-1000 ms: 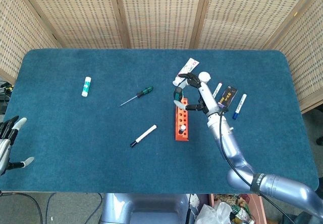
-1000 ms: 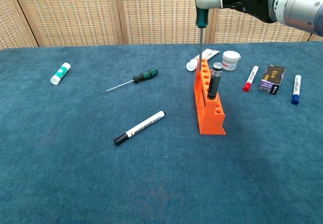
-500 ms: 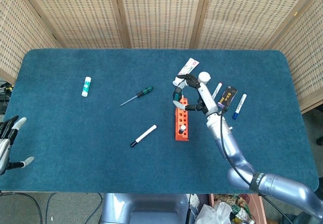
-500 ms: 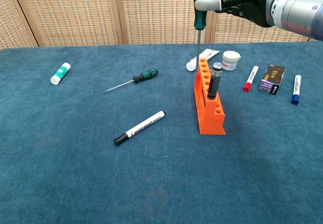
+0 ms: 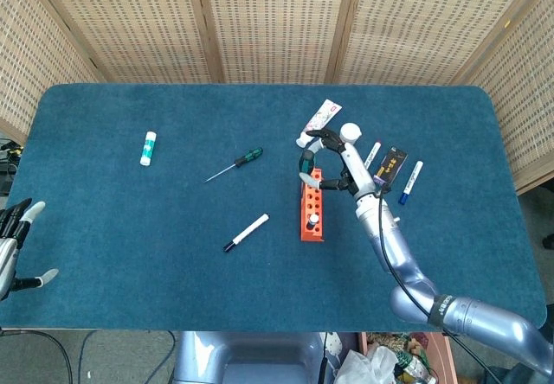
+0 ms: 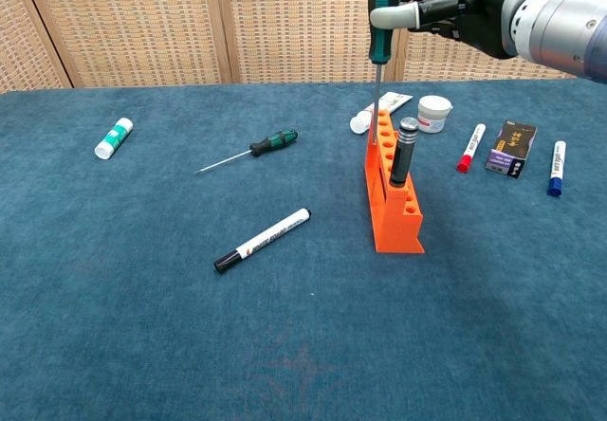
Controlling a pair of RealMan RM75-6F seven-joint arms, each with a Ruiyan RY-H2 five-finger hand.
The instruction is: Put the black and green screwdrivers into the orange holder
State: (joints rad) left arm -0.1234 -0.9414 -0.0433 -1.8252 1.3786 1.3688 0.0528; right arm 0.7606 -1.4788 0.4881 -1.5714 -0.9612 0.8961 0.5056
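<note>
Overhead, the right hand (image 6: 446, 9) grips a green-and-black screwdriver (image 6: 381, 13) upright by its handle, thin shaft above the orange holder (image 6: 394, 208). Probably light and rigid, it seems best held at the handle. The left hand (image 5: 13, 246) rests open, holding nothing.

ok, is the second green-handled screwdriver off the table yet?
No, the second screwdriver lies flat on the table, left of the orange holder, with no hand near it.
</note>
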